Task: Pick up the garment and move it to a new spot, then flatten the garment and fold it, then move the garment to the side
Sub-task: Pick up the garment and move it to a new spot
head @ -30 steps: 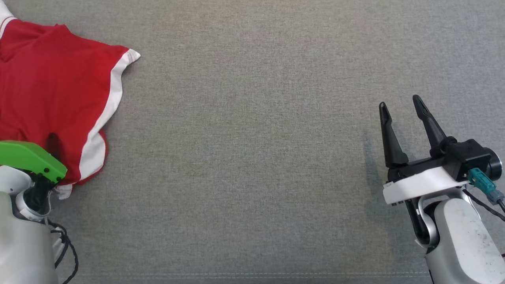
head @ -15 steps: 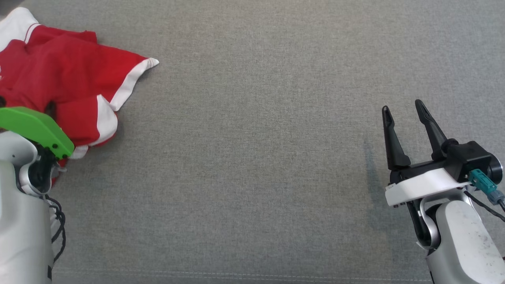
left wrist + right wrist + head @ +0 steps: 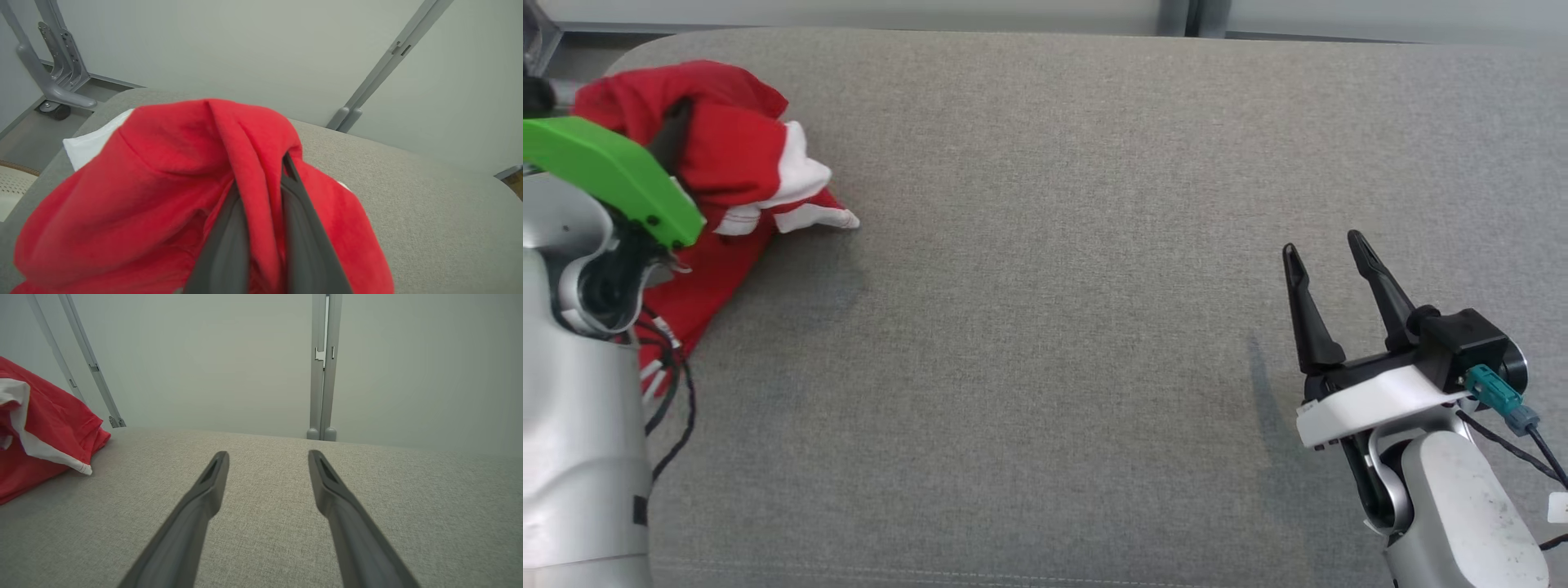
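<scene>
The garment point(image 3: 735, 155) is red with white trim. It hangs bunched at the far left of the grey padded surface point(image 3: 1045, 286), and its lower part trails down to the surface beside my left forearm. My left gripper point(image 3: 261, 175) is shut on a fold of the garment point(image 3: 163, 171), with red cloth draped over both dark fingers. In the head view one finger point(image 3: 676, 131) pokes into the bundle behind the green wrist cover. My right gripper point(image 3: 1327, 249) hovers open and holds nothing at the near right. From the right wrist view the garment point(image 3: 45, 428) lies far to the left of my right gripper point(image 3: 267, 457).
The padded surface ends in a rounded far edge point(image 3: 1045, 37) with a pale wall behind it. Grey metal posts point(image 3: 320, 367) stand past that edge, and a castor leg point(image 3: 53, 96) stands off the far left corner. A black cable point(image 3: 674, 392) dangles by my left forearm.
My left gripper closed on the garment and lifted it away from me, gathering the spread cloth into a bunch. The head camera tilted up. My right gripper stayed open in place.
</scene>
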Controlling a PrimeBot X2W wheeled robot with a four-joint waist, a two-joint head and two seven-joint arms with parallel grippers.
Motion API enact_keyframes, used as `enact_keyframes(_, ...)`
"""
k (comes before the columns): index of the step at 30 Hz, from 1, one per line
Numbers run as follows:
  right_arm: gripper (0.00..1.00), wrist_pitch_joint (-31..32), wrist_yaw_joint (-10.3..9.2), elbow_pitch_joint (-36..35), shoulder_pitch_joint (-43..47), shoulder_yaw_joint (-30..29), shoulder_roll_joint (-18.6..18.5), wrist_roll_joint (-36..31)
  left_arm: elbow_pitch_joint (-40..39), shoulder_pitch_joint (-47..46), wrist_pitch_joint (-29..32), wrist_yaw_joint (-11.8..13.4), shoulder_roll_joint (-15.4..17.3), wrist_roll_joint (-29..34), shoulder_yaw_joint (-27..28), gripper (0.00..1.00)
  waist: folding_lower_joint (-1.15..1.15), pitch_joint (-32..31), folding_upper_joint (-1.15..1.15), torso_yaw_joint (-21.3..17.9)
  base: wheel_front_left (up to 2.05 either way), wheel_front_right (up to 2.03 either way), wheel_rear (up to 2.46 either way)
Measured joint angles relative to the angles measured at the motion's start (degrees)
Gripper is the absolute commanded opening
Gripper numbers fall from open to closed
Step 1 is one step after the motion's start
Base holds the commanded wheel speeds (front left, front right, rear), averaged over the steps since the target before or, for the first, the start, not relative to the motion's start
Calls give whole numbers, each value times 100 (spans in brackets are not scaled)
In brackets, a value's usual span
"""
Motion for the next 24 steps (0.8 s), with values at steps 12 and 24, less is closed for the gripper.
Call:
enact_keyframes(12,100,0,-1,80,19,96,22,119,-964,1,1082,-55,-697,-877,-1248,0,0,-195,0,-521,0,0,0)
enact_keyframes(24,100,0,-35,81,120,216,45,238,-1415,300,1750,-55,-780,-1655,-1563,0,0,-285,0,-1352,0,0,0)
